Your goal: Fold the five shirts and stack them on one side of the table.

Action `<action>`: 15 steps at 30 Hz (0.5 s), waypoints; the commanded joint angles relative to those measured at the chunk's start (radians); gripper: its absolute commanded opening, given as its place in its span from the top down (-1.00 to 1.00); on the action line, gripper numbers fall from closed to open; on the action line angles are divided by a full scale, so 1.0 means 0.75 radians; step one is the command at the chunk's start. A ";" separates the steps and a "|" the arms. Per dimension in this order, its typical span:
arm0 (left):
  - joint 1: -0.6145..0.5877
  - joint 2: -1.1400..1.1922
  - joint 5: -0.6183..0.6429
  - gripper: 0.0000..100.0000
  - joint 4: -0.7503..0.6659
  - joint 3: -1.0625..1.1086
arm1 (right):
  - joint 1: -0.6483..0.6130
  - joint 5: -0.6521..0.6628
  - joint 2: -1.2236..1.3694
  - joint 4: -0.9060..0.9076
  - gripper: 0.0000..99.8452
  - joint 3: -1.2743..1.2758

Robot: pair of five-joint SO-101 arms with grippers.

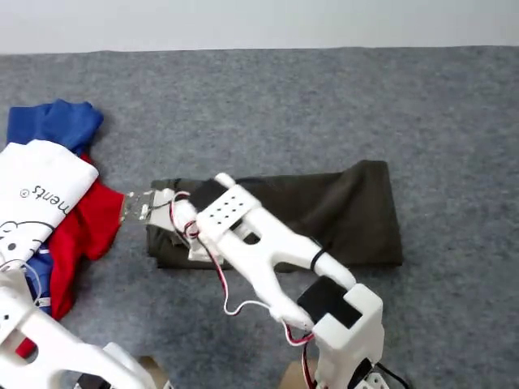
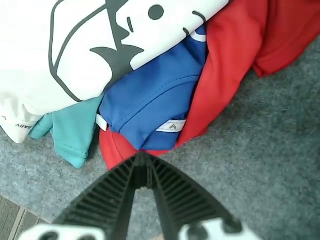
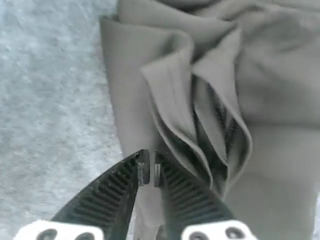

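A dark olive shirt [image 1: 340,215] lies folded into a long band at the table's middle. My right gripper [image 1: 136,207] sits at the band's left end, its arm lying across the cloth. In the right wrist view the gripper [image 3: 148,167] is shut, just above the dark shirt's [image 3: 260,140] bunched edge, with nothing held. A pile at the left holds a white printed shirt [image 1: 36,194], a blue shirt [image 1: 57,121] and a red shirt [image 1: 85,227]. My left gripper [image 2: 145,162] is shut over the carpet beside the red shirt [image 2: 225,85], blue shirt [image 2: 150,100], white shirt [image 2: 60,45] and a teal shirt [image 2: 72,132].
Grey carpet [image 1: 268,105] covers the table, bare behind and to the right of the dark shirt. The left arm's white body [image 1: 49,344] rises at the front left corner, close to the pile. The table's edge [image 2: 12,220] shows in the left wrist view.
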 commanded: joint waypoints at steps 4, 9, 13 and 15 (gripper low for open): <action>0.010 -0.023 0.000 0.99 -0.027 -0.005 | 0.007 -0.006 0.105 -0.202 0.98 -0.072; 0.010 -0.023 0.000 0.99 -0.027 0.007 | 0.114 -0.004 0.287 -0.384 0.98 -0.239; 0.010 -0.025 0.000 0.99 -0.027 0.048 | 0.191 -0.004 0.445 -0.384 0.98 -0.505; 0.006 -0.025 0.000 0.99 -0.027 0.054 | 0.197 -0.004 0.476 -0.283 0.98 -0.657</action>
